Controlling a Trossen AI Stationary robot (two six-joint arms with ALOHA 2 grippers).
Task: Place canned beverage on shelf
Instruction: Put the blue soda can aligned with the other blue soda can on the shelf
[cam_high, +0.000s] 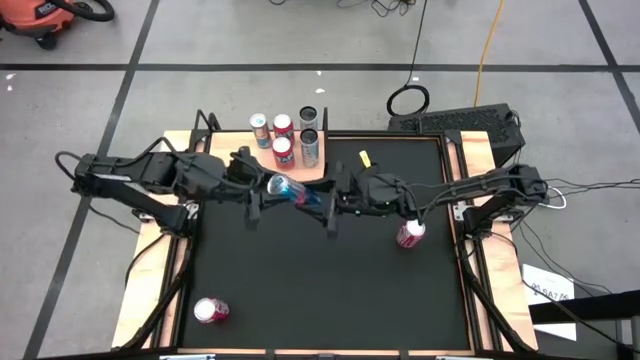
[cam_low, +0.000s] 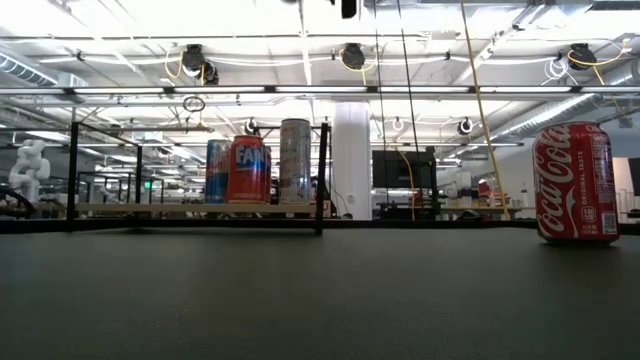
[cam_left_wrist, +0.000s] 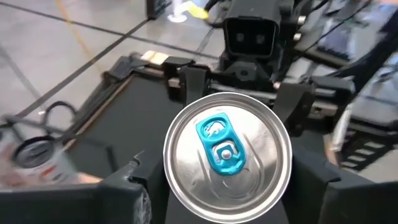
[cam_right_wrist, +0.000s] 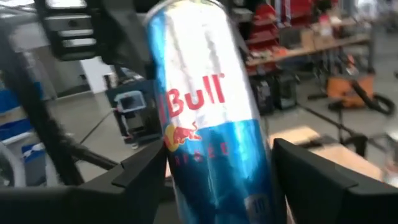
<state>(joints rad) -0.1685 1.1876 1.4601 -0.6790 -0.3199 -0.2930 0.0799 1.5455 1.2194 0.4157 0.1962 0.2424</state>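
A slim blue-and-silver Red Bull can (cam_high: 291, 189) hangs in the air over the black mat (cam_high: 320, 290), between my two grippers, its silver top (cam_left_wrist: 227, 157) toward the left one. My right gripper (cam_high: 333, 202) is shut on it. My left gripper (cam_high: 256, 192) is open, a finger on either side of the can's top end; I cannot tell whether they touch it. The shelf (cam_high: 318, 168), a light wooden board with a black rail (cam_low: 322, 178), lies at the mat's far edge and bears several upright cans (cam_high: 283, 150). My right gripper pinches the can's blue lower body (cam_right_wrist: 214, 180) between its two fingers (cam_right_wrist: 140, 174), near the bottom end. The fingers come level from the table's right side and lie roughly along the can. The can is lifted clear of the mat, lying nearly level, top toward the left gripper.
A red Coca-Cola can (cam_high: 410, 235) stands upright on the mat right of centre, also in the low view (cam_low: 575, 183). Another red can (cam_high: 211, 310) stands near the mat's near left corner. Cables and a black box (cam_high: 455, 120) lie beyond the far edge.
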